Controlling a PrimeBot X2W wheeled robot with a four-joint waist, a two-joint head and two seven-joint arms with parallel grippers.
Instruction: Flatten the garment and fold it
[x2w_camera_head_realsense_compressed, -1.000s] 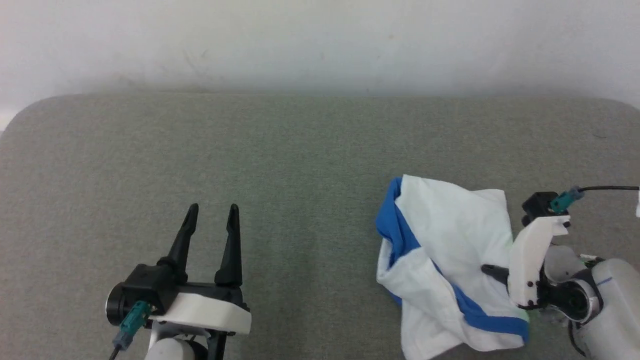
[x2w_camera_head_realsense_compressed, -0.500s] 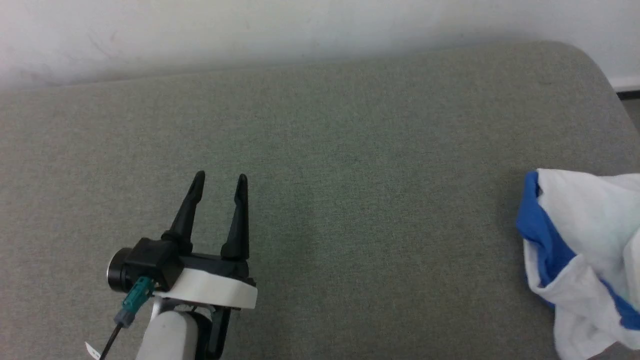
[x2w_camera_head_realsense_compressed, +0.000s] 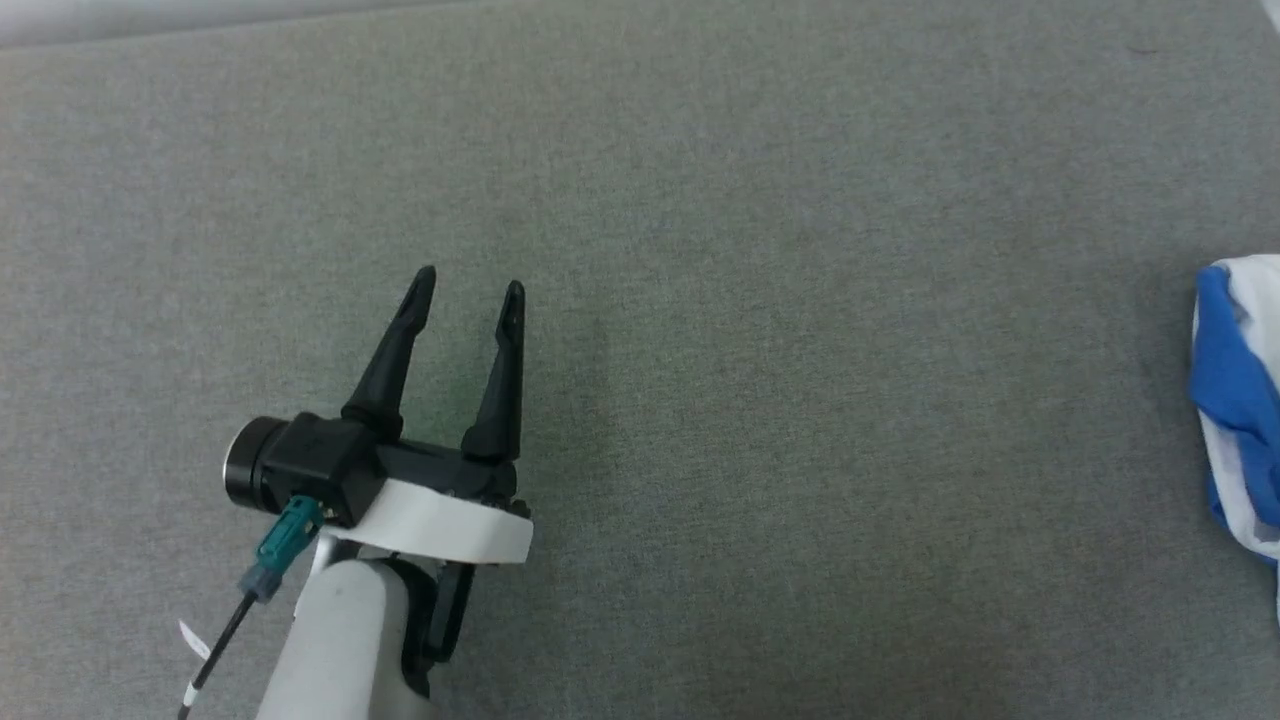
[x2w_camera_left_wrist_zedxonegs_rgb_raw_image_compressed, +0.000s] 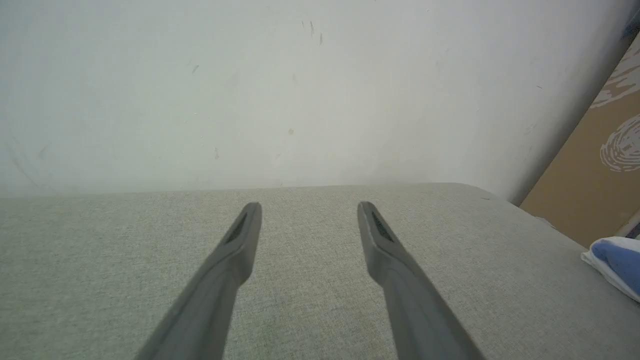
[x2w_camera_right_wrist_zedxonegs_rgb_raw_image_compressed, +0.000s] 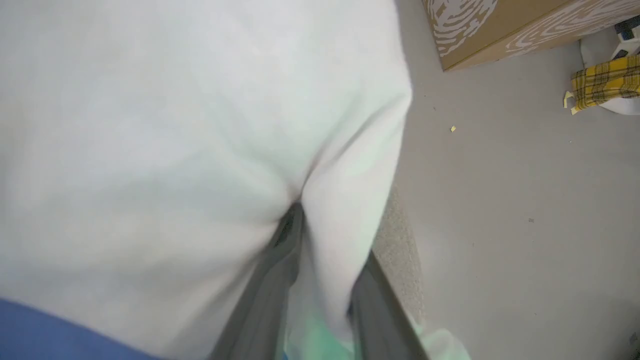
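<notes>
Left gripper (x2w_camera_head_realsense_compressed: 470, 281) spread above grey surface (x2w_camera_head_realsense_compressed: 800, 300), right gripper (x2w_camera_right_wrist_zedxonegs_rgb_raw_image_compressed: 327, 240) clamped on garment (x2w_camera_right_wrist_zedxonegs_rgb_raw_image_compressed: 150, 125)

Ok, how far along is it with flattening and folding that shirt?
Nothing looks done: the garment lies bunched at the right edge of the grey surface, neither flat nor folded. In hand: the right gripper has a fold of white cloth pinched between its fingers; the left gripper hovers open, empty. Left: spreading it flat, then every fold.
</notes>
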